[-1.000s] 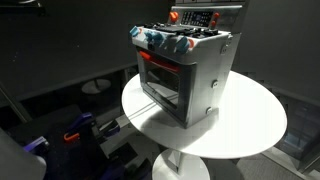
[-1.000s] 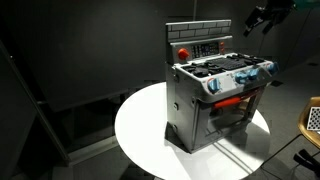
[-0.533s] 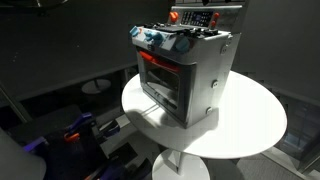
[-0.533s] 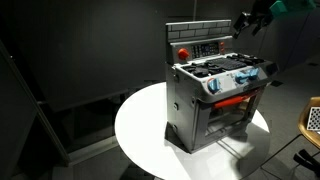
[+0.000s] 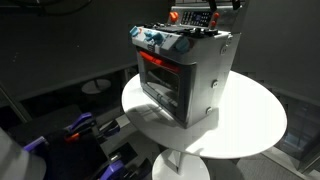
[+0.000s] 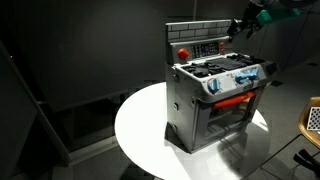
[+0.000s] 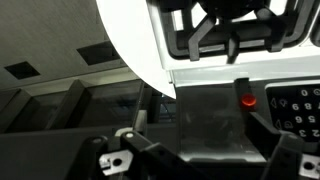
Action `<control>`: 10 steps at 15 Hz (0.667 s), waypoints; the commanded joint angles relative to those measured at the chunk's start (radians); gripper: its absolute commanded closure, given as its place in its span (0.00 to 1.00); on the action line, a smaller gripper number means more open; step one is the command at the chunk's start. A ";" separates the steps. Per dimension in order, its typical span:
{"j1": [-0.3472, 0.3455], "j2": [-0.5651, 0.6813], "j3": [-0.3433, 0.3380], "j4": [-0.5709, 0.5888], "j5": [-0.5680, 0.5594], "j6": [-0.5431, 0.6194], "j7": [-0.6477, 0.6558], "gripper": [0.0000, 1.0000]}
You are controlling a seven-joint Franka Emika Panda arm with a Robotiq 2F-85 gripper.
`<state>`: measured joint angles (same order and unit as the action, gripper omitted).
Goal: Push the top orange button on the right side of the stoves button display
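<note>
**Robot's tool poised beside a toy stove's button display, the press not yet made**

On the round white tabletop (image 6: pixel 140 125) stood the silver-grey toy stove (image 6: pixel 200 100). Its oven door appeared closed, its orange handle above the oven window (image 6: pixel 228 108), and whatever the oven held could not be made out. Above the burners (image 6: pixel 225 68) rose the button display (image 6: pixel 205 47). Just to its right, and apart from it, hovered the tool (image 6: pixel 240 27), its fingers (image 7: pixel 115 160) spread wide in the wrist view. The step in hand looked to be the approach. The next move called for setting one fingertip on the top orange button at the panel's right side and pressing gently so the light stove neither slid nor tipped.
</note>
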<state>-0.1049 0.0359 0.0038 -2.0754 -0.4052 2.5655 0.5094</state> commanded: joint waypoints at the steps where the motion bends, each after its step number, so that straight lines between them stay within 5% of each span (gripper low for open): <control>1: 0.036 0.050 -0.033 0.062 -0.019 -0.011 0.029 0.00; 10: 0.082 0.097 -0.067 0.096 0.004 -0.009 0.015 0.00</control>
<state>-0.0447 0.1109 -0.0430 -2.0167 -0.4050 2.5655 0.5110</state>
